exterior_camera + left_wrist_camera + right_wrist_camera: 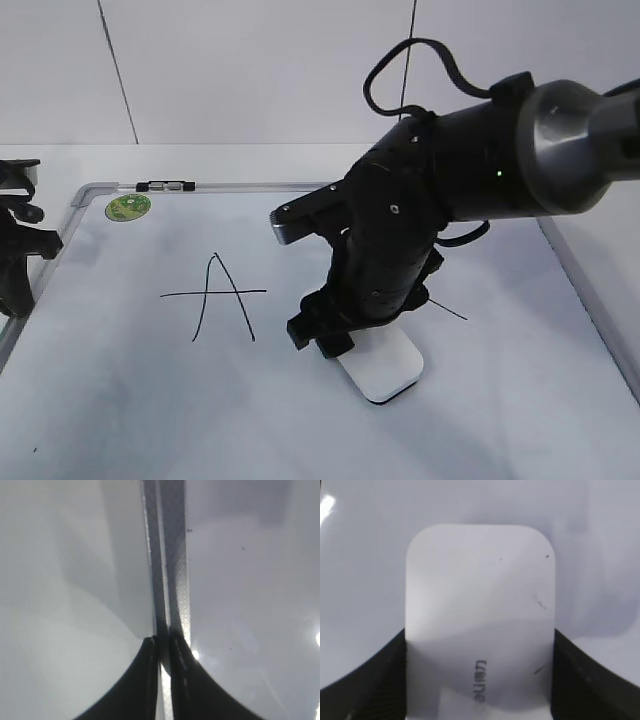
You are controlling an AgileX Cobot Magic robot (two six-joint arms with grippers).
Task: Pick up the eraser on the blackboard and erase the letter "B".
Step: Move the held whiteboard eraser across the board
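The white eraser (385,370) lies flat on the blackboard (120,400), right of the letter "A" (215,295). My right gripper (335,335) comes down from the right and is shut on the eraser's far end. In the right wrist view the eraser (480,605) fills the middle with grey lettering, a dark finger pressed on each side of it (479,680). The letter "B" is hidden behind the right arm; only a short black stroke (450,312) shows beside it. My left gripper (20,270) is shut and empty at the board's left edge (162,642).
A round green sticker (128,207) and a small black-and-clear clip (165,186) sit at the board's top left corner. The left wrist view looks down on the board's silver frame (172,555). The right arm spans the board's right half.
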